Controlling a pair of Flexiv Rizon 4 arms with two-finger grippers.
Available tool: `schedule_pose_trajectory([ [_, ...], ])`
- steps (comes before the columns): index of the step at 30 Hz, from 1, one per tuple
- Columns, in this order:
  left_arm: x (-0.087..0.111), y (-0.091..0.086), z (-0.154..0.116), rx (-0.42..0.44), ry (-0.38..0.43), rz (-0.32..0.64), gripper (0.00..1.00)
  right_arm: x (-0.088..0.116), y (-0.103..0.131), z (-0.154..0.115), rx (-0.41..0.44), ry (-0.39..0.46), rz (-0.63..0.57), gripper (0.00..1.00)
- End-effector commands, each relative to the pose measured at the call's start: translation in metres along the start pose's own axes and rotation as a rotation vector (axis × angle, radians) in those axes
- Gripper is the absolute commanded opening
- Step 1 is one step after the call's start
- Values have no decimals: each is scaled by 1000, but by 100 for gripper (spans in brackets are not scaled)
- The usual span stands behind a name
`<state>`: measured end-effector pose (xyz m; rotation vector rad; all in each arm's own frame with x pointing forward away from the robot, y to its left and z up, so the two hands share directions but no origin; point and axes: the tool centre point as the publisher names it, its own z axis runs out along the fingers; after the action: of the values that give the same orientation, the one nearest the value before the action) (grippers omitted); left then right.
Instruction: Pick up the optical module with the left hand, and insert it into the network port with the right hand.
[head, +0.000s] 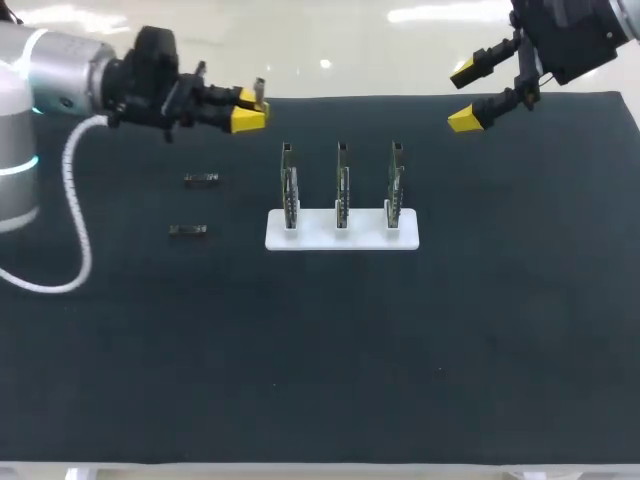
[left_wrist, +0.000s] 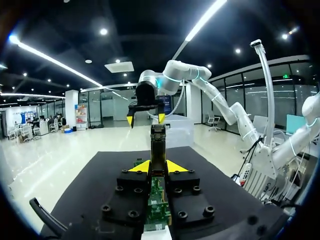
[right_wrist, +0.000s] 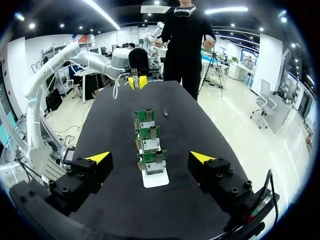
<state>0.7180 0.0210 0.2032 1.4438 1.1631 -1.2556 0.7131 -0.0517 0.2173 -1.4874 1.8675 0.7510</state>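
Hand-over stage, as judged from the task. The optical module (left_wrist: 158, 150), a slim dark bar, is clamped between the fingers of the left pincer (head: 248, 108). Both yellow tips press its sides, and its free end sticks up over them, clear above the dark mat (head: 320, 350). Below this pincer, a spare module (head: 201, 179) and a second spare module (head: 188, 230) lie flat on the mat. The right pincer (head: 465, 96) is well apart from the left one and roughly faces it, with its fingers spread wide and holding nothing. Under the gap between the two pincers, three circuit boards (head: 342, 185) stand upright in a row on a white base (head: 315, 238). They presumably carry the network port, though which board is meant cannot be told. To do the transfer well, the right pincer should probably close on the free length above the left tips. Both its fingers should be seated squarely before the left lets go. The bar should also stay straight in the grip, since any twist would likely misalign it at the port.
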Motion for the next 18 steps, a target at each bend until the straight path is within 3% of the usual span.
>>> schedule_pose_trajectory([
  [1, 5, 6, 21, -10, -12, 2, 0, 0, 0, 0, 0, -2, -1, 100],
  [11, 8, 8, 54, -53, -12, 5, 0, 0, 0, 0, 0, -2, -1, 100],
  [18, 7, 9, 62, -77, -23, 5, 0, 0, 0, 0, 0, -2, -1, 100],
])
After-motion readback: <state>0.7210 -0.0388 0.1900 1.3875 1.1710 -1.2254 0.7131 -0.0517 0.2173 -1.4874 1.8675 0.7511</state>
